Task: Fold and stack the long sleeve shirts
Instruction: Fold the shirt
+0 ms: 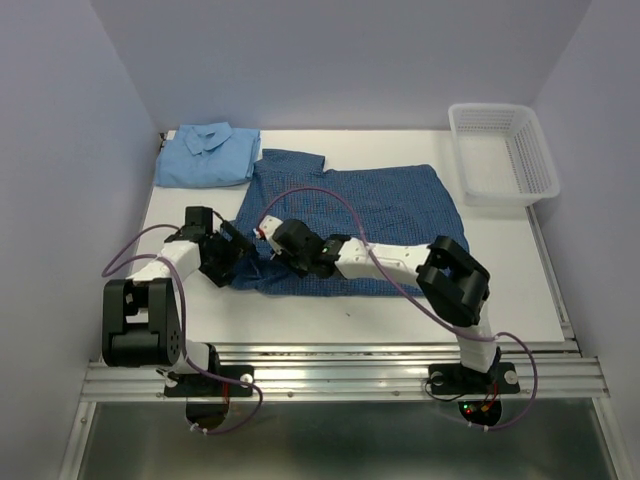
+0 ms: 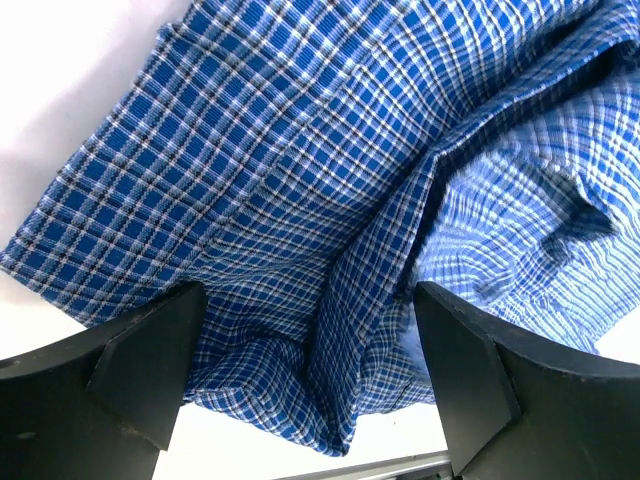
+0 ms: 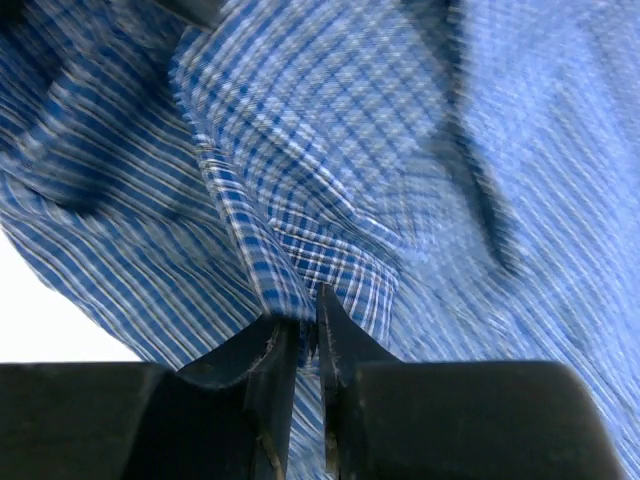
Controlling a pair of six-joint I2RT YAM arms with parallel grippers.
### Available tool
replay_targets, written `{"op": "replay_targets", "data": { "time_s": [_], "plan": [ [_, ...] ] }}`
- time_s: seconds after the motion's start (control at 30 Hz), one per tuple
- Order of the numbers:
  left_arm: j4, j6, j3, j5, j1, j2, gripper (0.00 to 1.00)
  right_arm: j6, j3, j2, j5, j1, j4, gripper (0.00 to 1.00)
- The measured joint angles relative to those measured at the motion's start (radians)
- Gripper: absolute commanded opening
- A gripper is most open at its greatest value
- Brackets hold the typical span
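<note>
Two shirts, one basket [image 1: 502, 196]. The checked shirt [image 1: 390, 200] lay spread mid-desk [image 1: 300, 310], long axis left to right, its near-left edge directly under both hands. The right hand [image 3: 305, 330] was pinched almost closed on a fold of it. The left hand [image 2: 310, 330] gaped wide, holding nothing. The light blue shirt [image 1: 205, 155] lay folded at the far-left corner.

We log the setting as a robotics lab test cell. Plain pale walls [image 1: 340, 60] box in a white table [image 1: 300, 315] on three sides. The left arm [image 1: 140, 315] and right arm [image 1: 395, 262] are bolted to an aluminium rail [image 1: 340, 372] at the near edge. Purple cables [image 1: 128, 243] loop loose from them. Props laid out on the table: a dark checked shirt [image 1: 380, 200], a light blue shirt [image 1: 205, 155] and a white mesh basket [image 1: 505, 196].
</note>
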Motion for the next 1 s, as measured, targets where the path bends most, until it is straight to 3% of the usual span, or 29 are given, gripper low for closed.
{"op": "replay_targets", "data": {
  "time_s": [0.2,0.4,0.6,0.83,0.9,1.0],
  "plan": [
    [-0.017,-0.002,0.040,-0.005,0.027,0.048,0.99,-0.103,-0.109,-0.183,-0.021,-0.079,0.002,0.10],
    [-0.015,0.005,0.058,-0.013,0.121,0.069,0.99,-0.423,-0.166,-0.456,-0.048,-0.207,0.038,0.09],
    [-0.047,0.023,0.126,-0.017,0.135,0.131,0.99,-0.736,-0.194,-0.592,-0.111,-0.195,0.031,0.04],
    [-0.124,0.043,0.259,-0.084,0.135,0.236,0.99,-1.071,-0.272,-0.776,-0.145,-0.194,-0.132,0.09],
    [-0.137,0.044,0.282,-0.105,0.135,0.253,0.99,-1.108,-0.253,-0.811,-0.146,-0.194,-0.216,0.15],
    [-0.148,0.044,0.295,-0.117,0.135,0.262,0.99,-1.085,-0.168,-0.834,-0.200,-0.195,-0.368,0.11]
  ]
}}
